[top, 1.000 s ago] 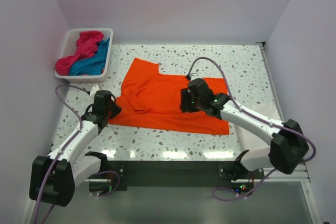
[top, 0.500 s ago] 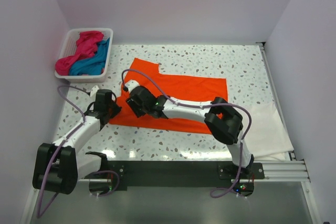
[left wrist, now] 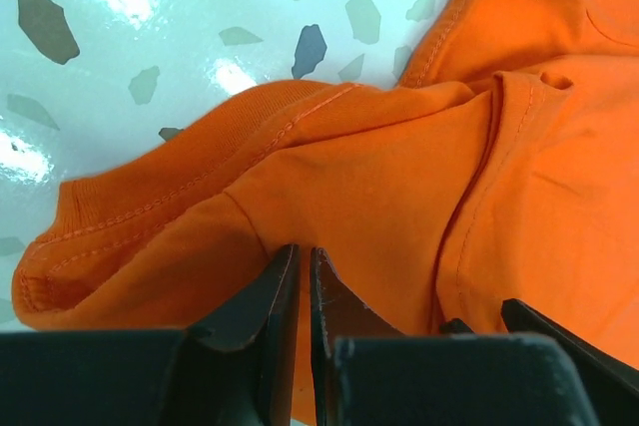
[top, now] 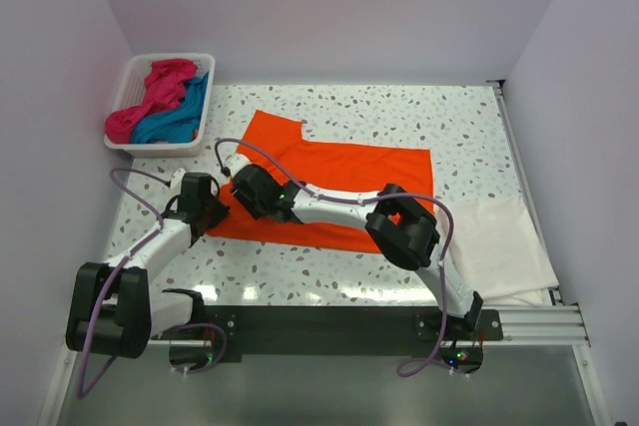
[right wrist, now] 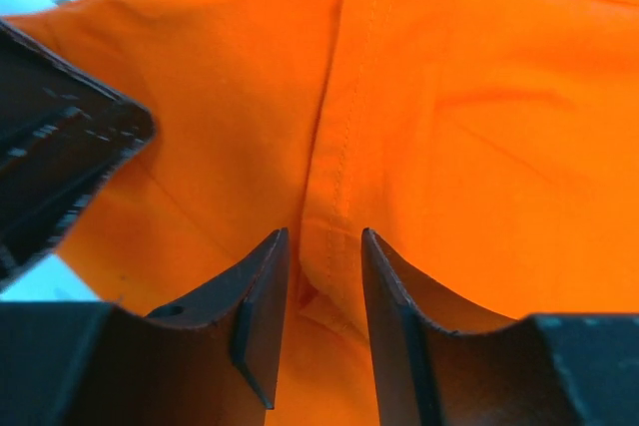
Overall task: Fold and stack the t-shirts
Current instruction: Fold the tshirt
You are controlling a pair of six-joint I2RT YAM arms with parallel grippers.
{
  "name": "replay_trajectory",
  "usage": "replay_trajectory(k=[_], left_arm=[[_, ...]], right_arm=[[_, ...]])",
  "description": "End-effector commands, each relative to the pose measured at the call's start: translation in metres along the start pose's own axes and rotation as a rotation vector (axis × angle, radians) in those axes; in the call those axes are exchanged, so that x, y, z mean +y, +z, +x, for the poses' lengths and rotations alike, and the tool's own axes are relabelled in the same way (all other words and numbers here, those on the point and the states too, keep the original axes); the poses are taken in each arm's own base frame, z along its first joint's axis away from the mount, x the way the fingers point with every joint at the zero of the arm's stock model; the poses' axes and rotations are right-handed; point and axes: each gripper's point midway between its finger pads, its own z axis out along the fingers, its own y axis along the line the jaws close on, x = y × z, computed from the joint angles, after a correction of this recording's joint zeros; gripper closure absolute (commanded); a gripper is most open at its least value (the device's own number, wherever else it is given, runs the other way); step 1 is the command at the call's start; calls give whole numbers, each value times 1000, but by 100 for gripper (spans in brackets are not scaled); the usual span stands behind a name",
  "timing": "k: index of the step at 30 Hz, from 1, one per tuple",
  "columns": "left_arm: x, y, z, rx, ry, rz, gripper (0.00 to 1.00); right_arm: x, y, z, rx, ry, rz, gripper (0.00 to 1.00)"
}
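Observation:
The bright orange t-shirt (top: 339, 172) lies spread on the speckled table. My left gripper (top: 213, 209) is at the shirt's left edge and, in the left wrist view, the gripper (left wrist: 300, 251) is shut on a fold of orange cloth (left wrist: 379, 167). My right arm reaches across the shirt, so my right gripper (top: 240, 197) is close beside the left one. In the right wrist view my gripper (right wrist: 324, 236) has its jaws drawn close on a raised seam ridge of the orange cloth (right wrist: 339, 147). The magenta-pink t-shirt (top: 160, 82) and the teal-blue t-shirt (top: 182, 115) lie bunched in the basket.
The white slatted basket (top: 150, 147) stands at the back left corner. A white cloth (top: 504, 246) lies at the table's right, near the front. Walls close in the left, back and right sides. The left gripper's dark body (right wrist: 60, 177) shows at the left of the right wrist view.
My right gripper has swung from the middle of the orange shirt far to the left, ending next to the left gripper. The left gripper has barely moved.

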Motion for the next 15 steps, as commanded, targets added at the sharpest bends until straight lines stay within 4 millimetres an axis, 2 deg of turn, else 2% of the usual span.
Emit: replay_trajectory(k=[1, 9, 15], left_arm=[[-7, 3, -8, -26, -31, 34, 87], [-3, 6, -4, -16, -24, 28, 87], [0, 7, -3, -14, -23, 23, 87]], right_arm=[[-6, 2, -8, -15, -28, 47, 62], [-8, 3, 0, 5, -49, 57, 63], [-11, 3, 7, 24, -70, 67, 72]])
